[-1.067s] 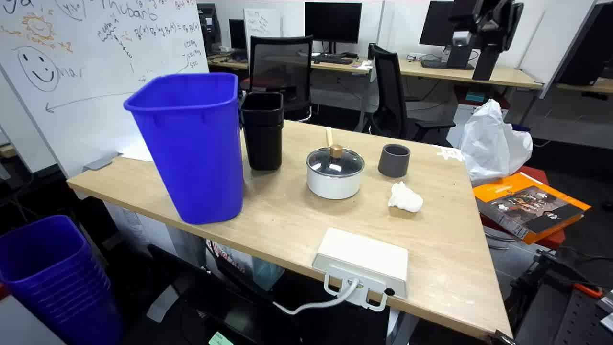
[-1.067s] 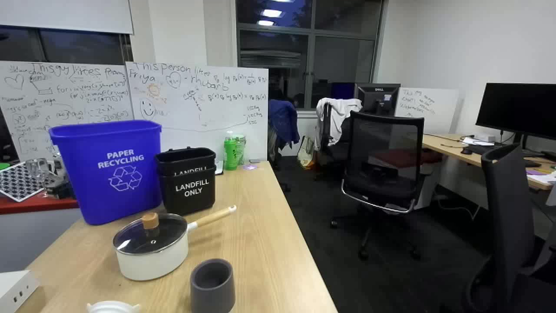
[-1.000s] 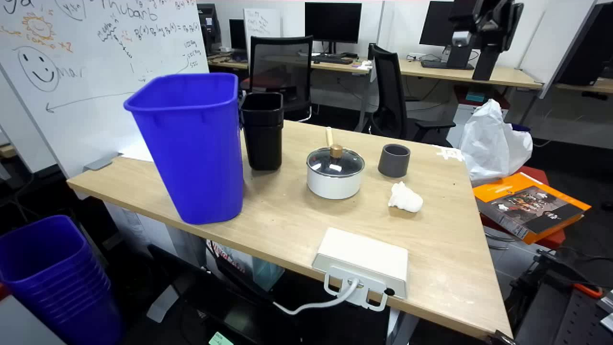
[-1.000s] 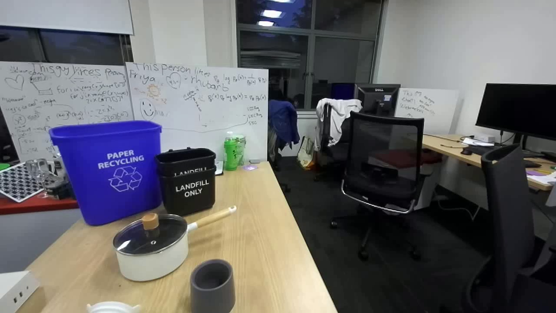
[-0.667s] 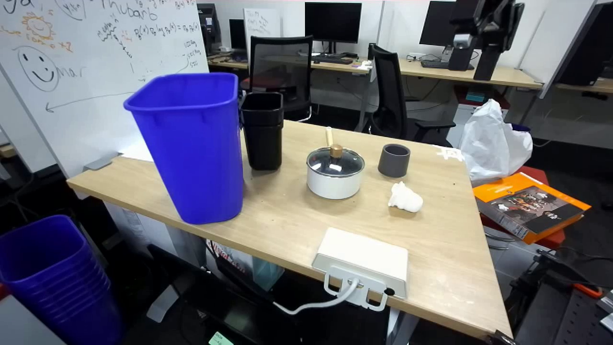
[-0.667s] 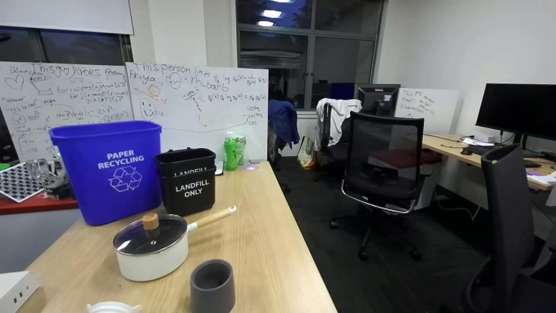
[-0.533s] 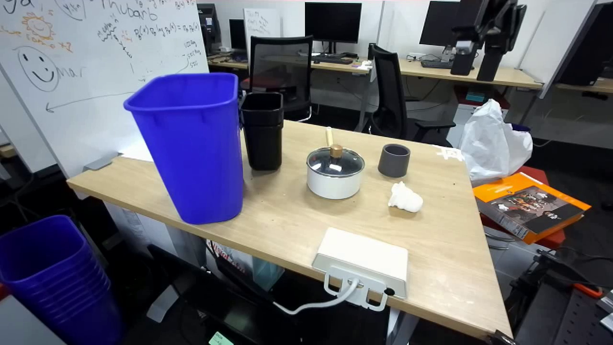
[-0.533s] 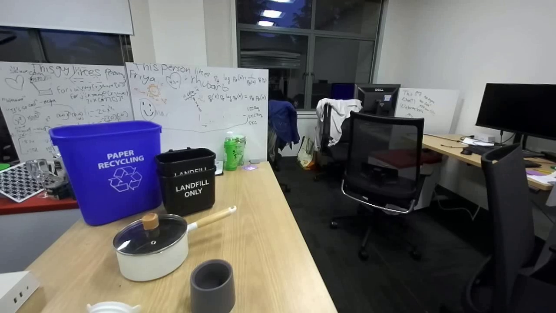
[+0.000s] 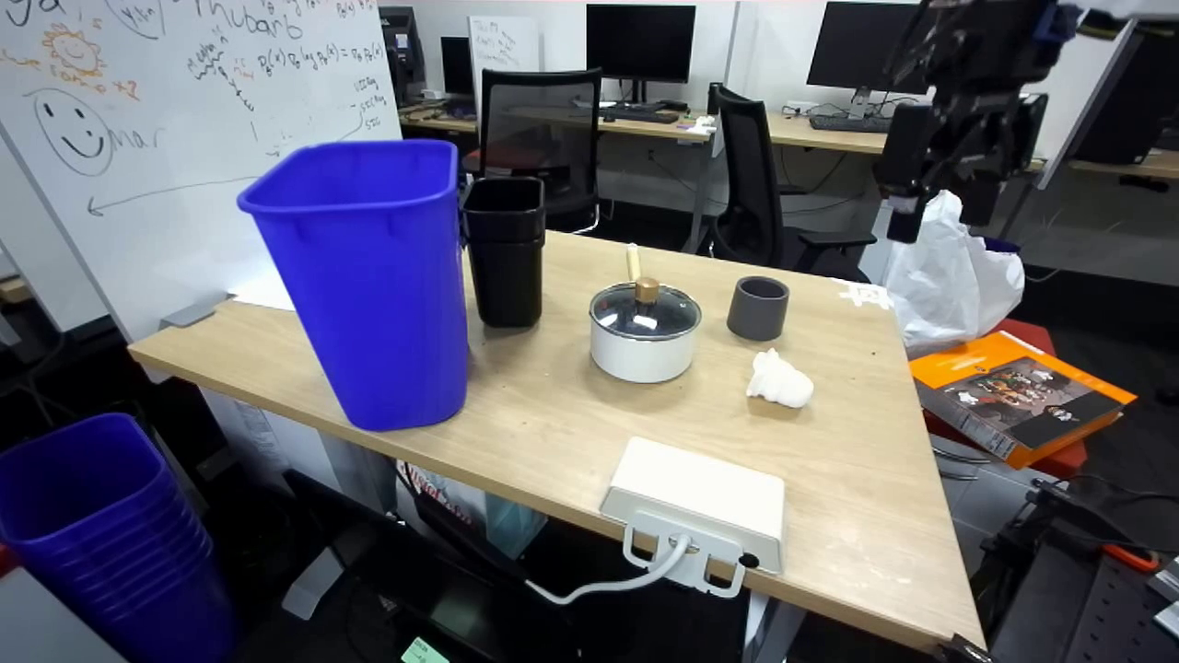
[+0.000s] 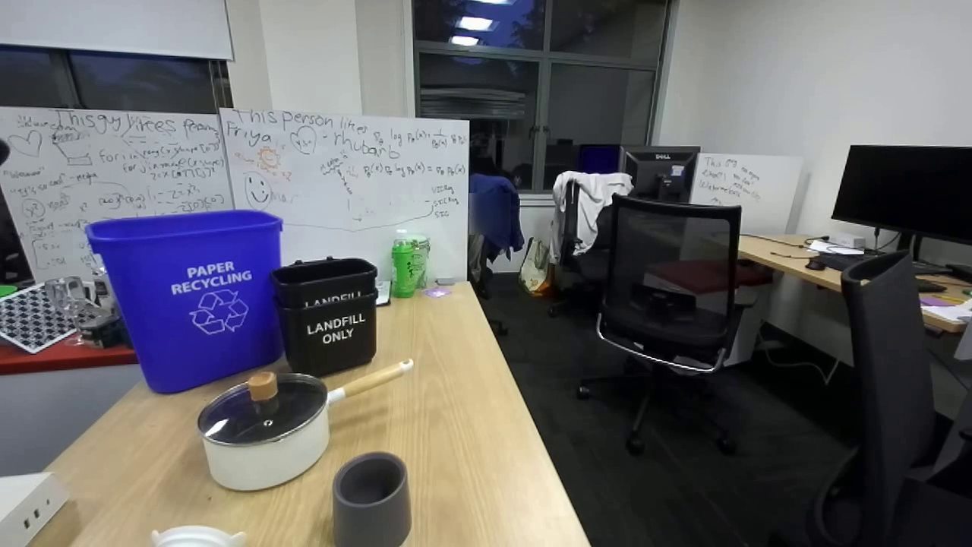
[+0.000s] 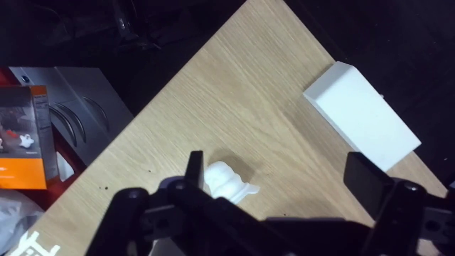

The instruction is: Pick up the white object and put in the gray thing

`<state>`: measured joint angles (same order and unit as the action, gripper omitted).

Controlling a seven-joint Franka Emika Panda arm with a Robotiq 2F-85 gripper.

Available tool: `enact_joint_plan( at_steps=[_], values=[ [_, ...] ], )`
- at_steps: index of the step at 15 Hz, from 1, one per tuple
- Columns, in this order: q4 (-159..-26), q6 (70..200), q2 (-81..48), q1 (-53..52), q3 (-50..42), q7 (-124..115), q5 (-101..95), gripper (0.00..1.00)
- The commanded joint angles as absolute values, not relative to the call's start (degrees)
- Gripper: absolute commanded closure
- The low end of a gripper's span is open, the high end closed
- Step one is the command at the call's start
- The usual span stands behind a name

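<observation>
The small white figure point(image 11: 225, 180) lies on the table point(image 11: 249, 106), below the claw point(image 11: 279, 173) but off its centre line: in the wrist view it shows right next to the finger point(image 11: 194, 169) at the left, while the opposite finger stands well apart from it, over toward the white box point(image 11: 366, 119). The jaws are spread wide and hold nothing. In an exterior view the claw point(image 9: 943, 210) hangs high, up and to the right of the figure as seen there, so I judge that the coming move calls for a descent joined to a sideways shift, bringing the figure midway between the fingers before they close. Its long axis runs aslant in the wrist view, from upper left to lower right, though the claw's own linkage cuts across the lower edge and I would not swear to the exact line. The figure itself is plain white and lumpy, with rounded folds at the thick end and a thin point jutting from the other, and it throws a soft shadow on the table. Near it but apart stands the gray cup point(image 9: 757, 318), upright with its mouth upward, which I take to be the gray thing; the lidded saucepan point(image 9: 642, 355) is near as well, and the carry should, in my judgement, keep clear of it.
</observation>
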<state>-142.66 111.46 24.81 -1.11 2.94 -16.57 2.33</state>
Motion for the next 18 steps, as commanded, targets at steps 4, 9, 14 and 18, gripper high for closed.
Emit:
enact_joint_plan(
  at_steps=[4, 9, 14, 18],
  values=[
    [-146.20, 113.48, 24.38, -0.46, 5.26, -21.87, 1.83, 0.00],
    [-146.16, 113.66, 24.40, -0.27, 5.25, -22.00, 1.81, 0.00],
    [-146.16, 113.69, 24.40, -0.27, 5.25, -22.00, 1.81, 0.00],
    [-146.16, 113.70, 24.40, -0.27, 5.25, -22.00, 1.81, 0.00]
  ],
)
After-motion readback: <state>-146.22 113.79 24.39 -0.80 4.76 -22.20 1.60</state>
